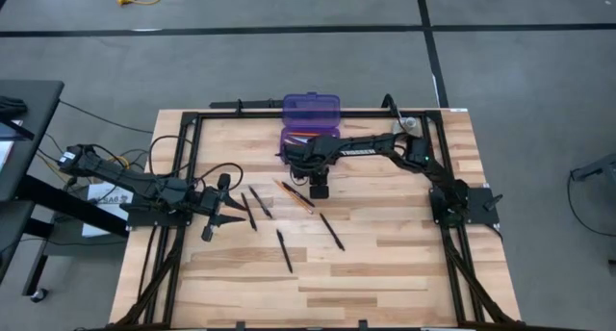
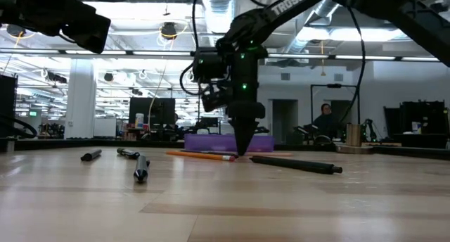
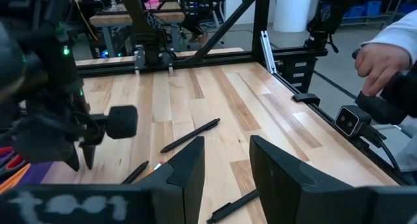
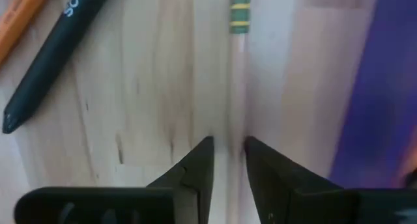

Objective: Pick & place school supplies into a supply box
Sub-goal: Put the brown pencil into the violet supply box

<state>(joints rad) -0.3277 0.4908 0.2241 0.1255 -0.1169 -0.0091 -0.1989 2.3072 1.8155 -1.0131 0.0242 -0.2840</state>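
Right gripper pinching down on a pencil beside the purple supply box

From nearest outward: in the right wrist view the right gripper [image 4: 227, 149] has its 2 fingers closed to a narrow slot around the pale shaft of a pencil [image 4: 238, 68], which lies flat on the table [image 1: 385, 264] just beside the supply box [image 1: 310, 137]; a black pen [image 4: 55, 55] lies near, apart from the fingers. The pencil looks light, stiff and thin, and its round shaft is likely to roll or slip, so a grip across the mid-shaft seems safest. The box, lid open, already holds a few supplies. Farther off, 4 pens [image 1: 285, 250] lie scattered mid-table, and the left gripper [image 1: 218, 214] waits at the left edge, fingers parted and empty.
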